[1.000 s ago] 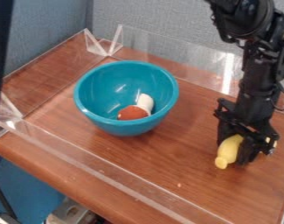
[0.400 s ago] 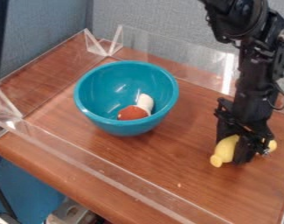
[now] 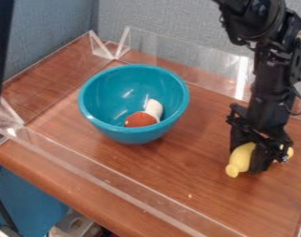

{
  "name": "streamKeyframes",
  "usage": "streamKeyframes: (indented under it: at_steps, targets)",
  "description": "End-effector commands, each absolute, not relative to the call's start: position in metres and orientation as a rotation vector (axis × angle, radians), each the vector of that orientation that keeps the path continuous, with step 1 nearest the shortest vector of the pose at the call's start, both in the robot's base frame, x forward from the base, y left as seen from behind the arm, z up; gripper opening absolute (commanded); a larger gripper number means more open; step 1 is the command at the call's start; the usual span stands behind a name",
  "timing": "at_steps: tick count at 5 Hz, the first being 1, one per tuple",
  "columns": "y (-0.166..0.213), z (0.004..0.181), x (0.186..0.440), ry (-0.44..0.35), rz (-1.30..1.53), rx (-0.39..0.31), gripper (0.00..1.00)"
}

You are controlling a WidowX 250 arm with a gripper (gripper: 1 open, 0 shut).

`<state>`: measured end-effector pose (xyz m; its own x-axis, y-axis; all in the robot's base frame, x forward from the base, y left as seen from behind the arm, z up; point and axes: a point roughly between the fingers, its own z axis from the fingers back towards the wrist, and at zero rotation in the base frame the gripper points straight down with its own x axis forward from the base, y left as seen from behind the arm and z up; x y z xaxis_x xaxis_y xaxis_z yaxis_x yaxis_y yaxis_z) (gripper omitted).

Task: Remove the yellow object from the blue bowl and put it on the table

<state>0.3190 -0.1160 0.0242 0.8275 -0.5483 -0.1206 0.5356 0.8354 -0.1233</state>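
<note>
Next to nothing differs from the earlier frames. At the left, the clear wall edging the table stands as before, and the bowl sits in the same spot on the wood. Inside it the red ball and the white piece lie touching, unmoved. Further right, the arm comes down from the top corner at the same angle, and the gripper points straight down over the right part of the table, well apart from the bowl. The yellow object is out of the bowl and lies low at the tabletop, directly at the gripper's tip, its upper end between the black fingers and its lower end poking out toward the front; it has only wobbled slightly since a second ago. The jaws stand partly apart around it, but whether they grip it or have let go cannot be told.
</note>
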Motion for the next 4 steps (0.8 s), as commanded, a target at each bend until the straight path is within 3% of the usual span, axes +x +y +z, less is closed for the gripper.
streamKeyframes:
  at_steps: [1,4]
  targets:
    - [-0.118,0.016,0.315,0.177,-0.533,-0.090,0.00]
    - [-0.136,0.014,0.292,0.212,-0.510,-0.091,0.00]
